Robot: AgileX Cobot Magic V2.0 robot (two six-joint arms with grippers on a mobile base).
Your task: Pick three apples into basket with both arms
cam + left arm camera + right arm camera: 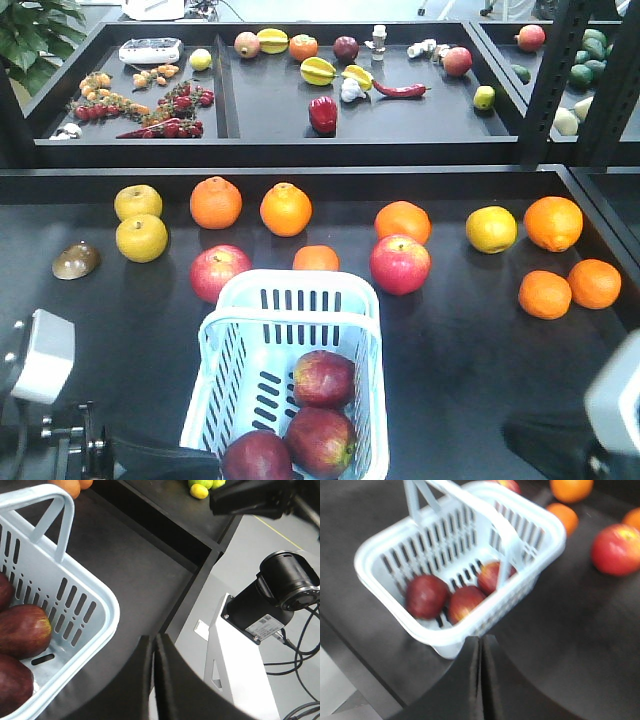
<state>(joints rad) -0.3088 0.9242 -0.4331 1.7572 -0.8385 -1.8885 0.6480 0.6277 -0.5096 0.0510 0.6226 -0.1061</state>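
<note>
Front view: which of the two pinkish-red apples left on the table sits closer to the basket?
The left pinkish-red apple: it sits right at the basket back-left corner. The right pinkish-red apple stands clear of the back-right corner.

Left tool (154,680) sits pressed closed, fingers together, holding nothing. Right tool (482,680) matches it, fingers flat against each other, empty, angled down over the surface.
</note>
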